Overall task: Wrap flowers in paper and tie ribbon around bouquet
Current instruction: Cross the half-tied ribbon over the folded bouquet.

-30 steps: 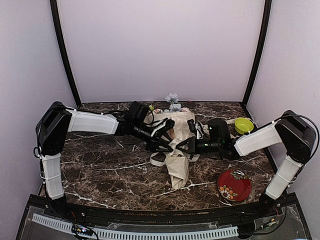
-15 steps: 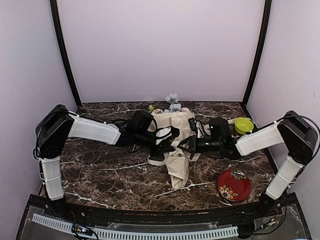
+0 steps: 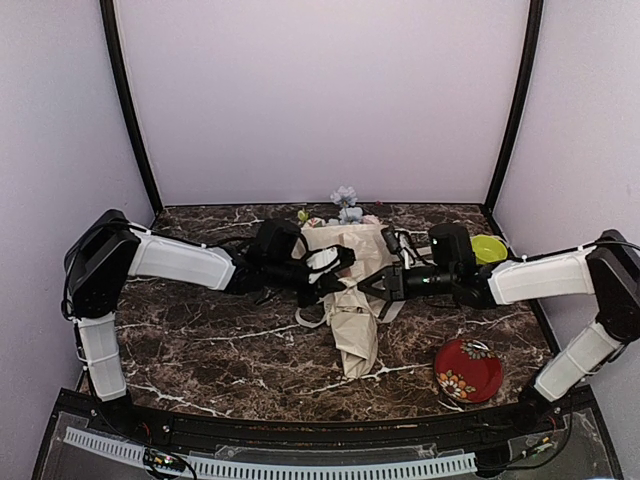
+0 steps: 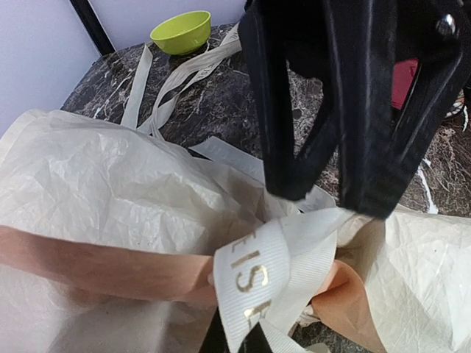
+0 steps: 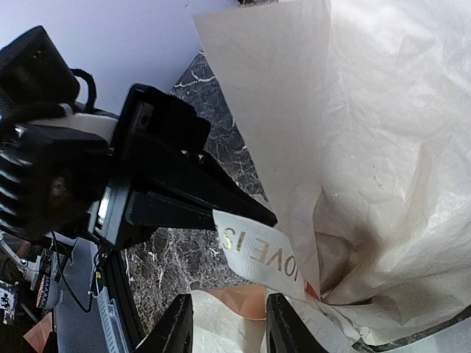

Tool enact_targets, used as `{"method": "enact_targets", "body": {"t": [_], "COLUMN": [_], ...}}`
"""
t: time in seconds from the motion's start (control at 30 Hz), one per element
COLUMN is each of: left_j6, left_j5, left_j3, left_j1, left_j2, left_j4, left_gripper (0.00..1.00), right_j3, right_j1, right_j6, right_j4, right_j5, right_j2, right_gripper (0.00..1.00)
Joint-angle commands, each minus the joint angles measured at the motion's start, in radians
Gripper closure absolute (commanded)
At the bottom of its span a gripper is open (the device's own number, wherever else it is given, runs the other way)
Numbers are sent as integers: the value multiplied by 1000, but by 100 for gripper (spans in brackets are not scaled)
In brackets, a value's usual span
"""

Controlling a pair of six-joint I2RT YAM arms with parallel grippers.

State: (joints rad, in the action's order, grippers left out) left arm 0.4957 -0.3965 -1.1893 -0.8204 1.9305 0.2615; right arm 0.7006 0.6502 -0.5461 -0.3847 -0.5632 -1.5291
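The bouquet lies mid-table as a crinkled cream paper cone, with the flowers showing at its far end. A cream ribbon with gold letters crosses the paper, whose peach underside shows at a fold. My left gripper is shut on this ribbon; in the left wrist view its fingertips pinch the strip from below. The right gripper faces it from the right, its jaws standing apart just over the ribbon's end. In the right wrist view the right gripper holds nothing.
A lime-green bowl stands at the back right, behind the right arm. A red patterned plate lies at the front right. Loose ribbon lengths trail over the marble toward the bowl.
My left gripper has closed on the ribbon. The right gripper has opened, let the ribbon go, and its arm has stretched further right.
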Motion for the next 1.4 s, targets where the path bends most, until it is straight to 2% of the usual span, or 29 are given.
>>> {"method": "enact_targets", "body": {"t": [0.0, 0.3, 0.53, 0.73, 1.1, 1.27, 1.37], "left_j6": [4, 4, 16, 12, -5, -6, -6], "left_j5": [23, 30, 108, 132, 143, 139, 125], "left_j3": [19, 21, 32, 39, 37, 49, 67], "left_j1": [0, -5, -23, -27, -29, -30, -31], "left_j2": [-64, -68, -65, -60, -29, -31, -41], "left_j4": [24, 17, 60, 75, 84, 96, 123], "left_gripper": [100, 100, 100, 100, 96, 99, 99], "right_j3": [93, 209, 212, 201, 194, 278, 325], "right_j1": [-37, -53, -38, -35, -34, -64, -63], "right_j6": [189, 227, 207, 218, 282, 352, 357], "right_j4": [207, 237, 169, 189, 265, 380, 383], "right_j5": [-54, -81, -164, -156, -211, -172, -201], "right_j2": [48, -107, -142, -136, -79, -100, -152], "right_gripper": [63, 63, 80, 99, 100, 95, 96]}}
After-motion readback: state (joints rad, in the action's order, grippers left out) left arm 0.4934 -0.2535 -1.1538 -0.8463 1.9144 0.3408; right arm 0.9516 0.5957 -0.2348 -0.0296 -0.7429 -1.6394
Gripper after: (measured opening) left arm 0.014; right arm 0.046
